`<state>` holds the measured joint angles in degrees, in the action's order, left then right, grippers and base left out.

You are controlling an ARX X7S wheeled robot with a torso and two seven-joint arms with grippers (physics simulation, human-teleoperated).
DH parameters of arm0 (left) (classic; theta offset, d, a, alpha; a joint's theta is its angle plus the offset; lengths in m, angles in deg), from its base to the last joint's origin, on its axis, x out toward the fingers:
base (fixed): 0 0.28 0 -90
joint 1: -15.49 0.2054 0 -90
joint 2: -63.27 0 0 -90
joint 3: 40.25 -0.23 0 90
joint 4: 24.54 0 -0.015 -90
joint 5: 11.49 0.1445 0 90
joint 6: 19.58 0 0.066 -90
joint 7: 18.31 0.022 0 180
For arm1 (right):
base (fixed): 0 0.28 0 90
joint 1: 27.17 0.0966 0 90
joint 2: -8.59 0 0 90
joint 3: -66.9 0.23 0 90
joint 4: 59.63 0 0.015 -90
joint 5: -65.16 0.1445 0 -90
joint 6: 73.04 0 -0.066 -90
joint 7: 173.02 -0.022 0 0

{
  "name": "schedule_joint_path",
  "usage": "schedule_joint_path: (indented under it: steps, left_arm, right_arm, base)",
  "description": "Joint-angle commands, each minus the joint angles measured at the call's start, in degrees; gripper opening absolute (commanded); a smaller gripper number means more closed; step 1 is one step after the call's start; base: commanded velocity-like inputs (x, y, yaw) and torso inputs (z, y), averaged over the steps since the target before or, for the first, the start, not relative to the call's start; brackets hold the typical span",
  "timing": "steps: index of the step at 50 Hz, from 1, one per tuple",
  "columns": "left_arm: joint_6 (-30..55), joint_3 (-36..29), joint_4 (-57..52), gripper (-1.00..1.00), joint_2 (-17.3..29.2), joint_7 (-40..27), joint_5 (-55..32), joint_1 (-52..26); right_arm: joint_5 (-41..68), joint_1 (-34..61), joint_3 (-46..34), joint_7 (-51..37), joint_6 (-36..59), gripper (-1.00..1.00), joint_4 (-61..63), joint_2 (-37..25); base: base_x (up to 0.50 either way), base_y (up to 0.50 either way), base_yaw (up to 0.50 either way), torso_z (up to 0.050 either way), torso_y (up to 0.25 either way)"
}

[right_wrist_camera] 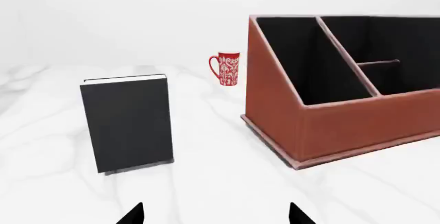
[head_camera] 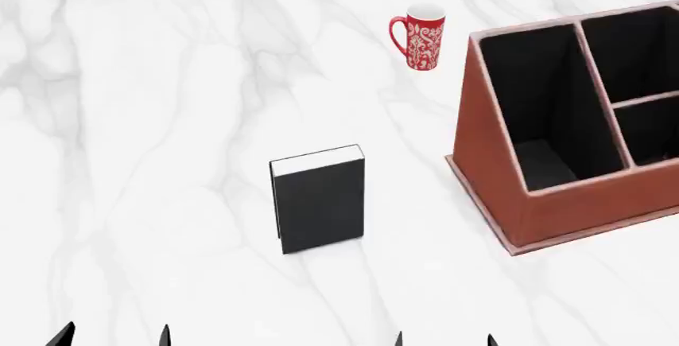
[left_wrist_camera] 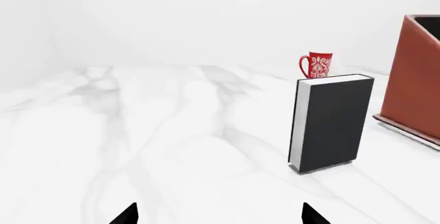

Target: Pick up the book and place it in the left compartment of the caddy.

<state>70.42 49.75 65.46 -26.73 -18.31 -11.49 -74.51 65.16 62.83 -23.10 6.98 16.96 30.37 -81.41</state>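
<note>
Left gripper (head_camera: 114,336) and right gripper (head_camera: 444,338) both sit low at the near edge with fingers spread apart and nothing between them, well short of everything. The book (head_camera: 318,200) stands upright on the marble table (head_camera: 159,163), at about 9 o'clock from the caddy (head_camera: 562,203) and 7 o'clock from the red mug (head_camera: 421,36), clear of both. Likely stiff, fairly heavy and tippy with smooth covers, so pinch across both covers near the top edge, then lower it into the left compartment (head_camera: 536,115).
</note>
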Motion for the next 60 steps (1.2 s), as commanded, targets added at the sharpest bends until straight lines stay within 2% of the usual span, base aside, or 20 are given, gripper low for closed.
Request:
schedule_joint_path:
  steps: [1, 24, 25, 26, 31, 39, 50, 60]
  left_arm:
    - [-0.23, -0.51, 0.67, 1.00, 0.90, -0.96, -1.61, -0.37]
    - [1.13, -4.06, -0.13, 1.00, 3.49, -6.94, -2.19, -0.05]
    - [0.96, -4.18, -0.28, 1.00, 3.60, -6.78, -2.51, 0.06]
    - [1.77, -2.49, -0.24, 1.00, 1.48, -1.97, 0.85, 0.14]
    - [0.75, -3.12, -1.29, 1.00, 2.32, -2.34, -0.95, 0.74]
    - [2.09, -3.76, -2.46, 1.00, 3.30, -4.09, -1.30, 0.88]
    - [9.87, -3.40, -17.25, 1.00, 5.30, -7.67, 0.92, 3.89]
    - [22.83, -4.71, -37.55, 1.00, 6.60, -10.53, 7.43, 5.94]
  right_arm:
    - [1.92, -0.02, -0.99, -0.37, 0.91, 1.00, 0.48, -0.92]
    - [2.80, -0.23, -5.05, -4.26, 0.86, 1.00, 0.24, -3.96]
    - [3.33, -0.27, -4.93, -4.22, 1.13, 1.00, 0.46, -4.00]
    - [1.42, -0.60, -1.67, -1.54, -0.32, 1.00, 0.48, -1.40]
    - [0.70, -1.65, -3.22, -2.56, -4.32, 1.00, 0.60, -2.48]
    - [3.64, -1.95, -2.78, -3.73, -2.91, 1.00, 2.47, -3.16]
    - [11.21, -5.38, -0.26, -6.46, 6.47, 1.00, 24.09, -4.59]
    - [17.66, -6.94, 4.16, -10.49, 12.51, 1.00, 41.62, -6.40]
  base:
    - [0.00, 0.00, 0.00, 0.000, 0.000]
    - [0.00, 0.00, 0.00, 0.000, 0.000]
    - [0.00, 0.00, 0.00, 0.000, 0.000]
    - [0.00, 0.00, 0.00, 0.000, 0.000]
    - [0.00, 0.00, 0.00, 0.000, 0.000]
    - [0.00, 0.00, 0.00, 0.000, 0.000]
    - [0.00, 0.00, 0.00, 0.000, 0.000]
    - [0.00, 0.00, 0.00, 0.000, 0.000]
